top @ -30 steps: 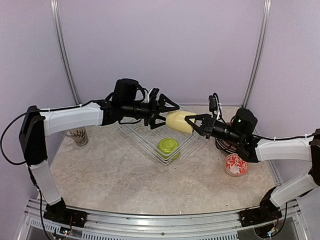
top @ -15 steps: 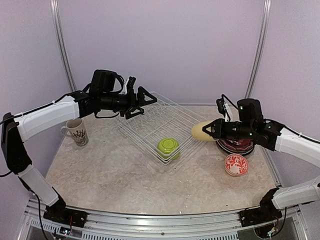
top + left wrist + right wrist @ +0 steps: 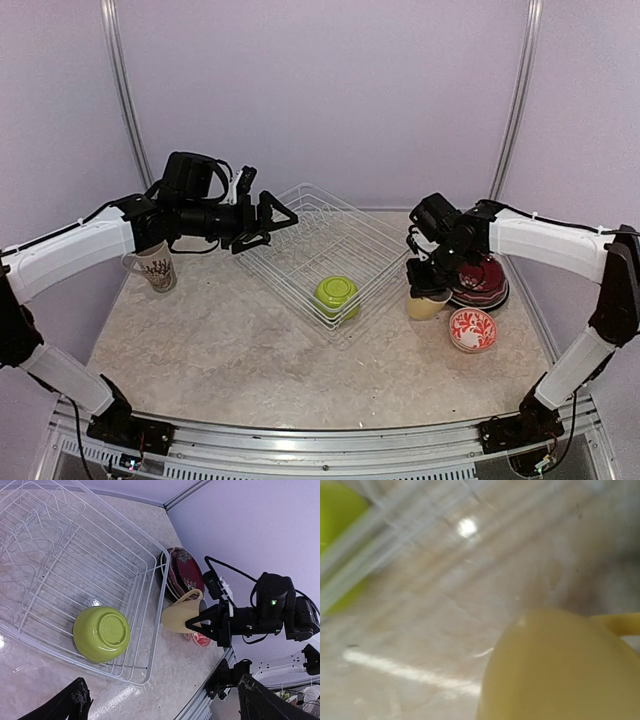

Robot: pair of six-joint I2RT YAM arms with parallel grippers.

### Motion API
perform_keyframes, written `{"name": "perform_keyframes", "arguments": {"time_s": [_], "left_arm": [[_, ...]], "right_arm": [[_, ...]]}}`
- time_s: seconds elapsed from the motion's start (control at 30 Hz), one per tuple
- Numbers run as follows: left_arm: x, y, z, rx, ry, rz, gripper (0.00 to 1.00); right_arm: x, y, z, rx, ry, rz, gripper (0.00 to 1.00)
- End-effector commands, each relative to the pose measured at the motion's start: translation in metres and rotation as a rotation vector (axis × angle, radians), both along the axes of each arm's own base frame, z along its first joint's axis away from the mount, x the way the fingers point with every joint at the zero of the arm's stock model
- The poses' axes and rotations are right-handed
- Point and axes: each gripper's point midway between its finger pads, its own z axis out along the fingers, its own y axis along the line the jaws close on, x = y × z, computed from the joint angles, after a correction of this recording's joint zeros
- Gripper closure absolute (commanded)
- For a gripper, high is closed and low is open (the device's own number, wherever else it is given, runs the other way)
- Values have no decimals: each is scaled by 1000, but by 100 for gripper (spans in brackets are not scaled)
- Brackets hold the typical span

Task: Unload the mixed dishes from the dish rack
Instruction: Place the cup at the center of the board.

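The white wire dish rack (image 3: 322,243) stands mid-table and holds only an upturned lime green bowl (image 3: 337,296) in its front corner. My right gripper (image 3: 428,278) is shut on the pale yellow cup (image 3: 425,304) and holds it down at the table, just right of the rack and next to the stacked red and dark plates (image 3: 482,281). In the right wrist view the cup (image 3: 560,665) fills the lower right and hides the fingers. My left gripper (image 3: 272,214) is open and empty over the rack's left back corner. The left wrist view shows the rack (image 3: 75,565), bowl (image 3: 101,633) and cup (image 3: 181,616).
A small red-white bowl (image 3: 471,329) sits on the table in front of the plates. A patterned cream mug (image 3: 155,268) stands at the left under my left arm. The metal rail (image 3: 300,440) runs along the near edge.
My right gripper carried the yellow cup from over the rack to the right and lowered it beside the plates. My left arm drew back to the left, still open.
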Motion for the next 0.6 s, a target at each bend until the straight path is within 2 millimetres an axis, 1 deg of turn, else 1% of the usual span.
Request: {"name": "perform_keyframes", "arguments": {"time_s": [0.0,0.13,0.2,0.33,0.37,0.4,0.43,0.47,0.5,0.57], "left_arm": [[-18,3,7,21,-40,-21,1],[-24,5,8,29,-42,-10,1],[-28,3,8,34,-47,-7,1],[-25,3,9,53,-50,9,1],[-23,4,9,62,-48,12,1],[-20,3,7,77,-39,15,1],[-17,1,4,94,-30,13,1],[-16,-1,3,107,-27,8,1],[-13,-5,-2,126,-17,-1,1],[-12,-13,-7,156,-5,-21,1]], "right_arm": [[11,-9,-17,-158,30,11,100],[14,-10,-30,-189,37,19,100],[12,-9,-39,-200,67,41,100],[9,-12,-51,-238,96,60,100],[10,-11,-51,-230,94,68,97],[11,-9,-50,-224,86,76,88],[12,-9,-48,-226,76,78,81],[14,-11,-46,-233,67,76,75],[14,-12,-43,-240,55,75,69],[14,-14,-33,-228,23,75,55]]}}
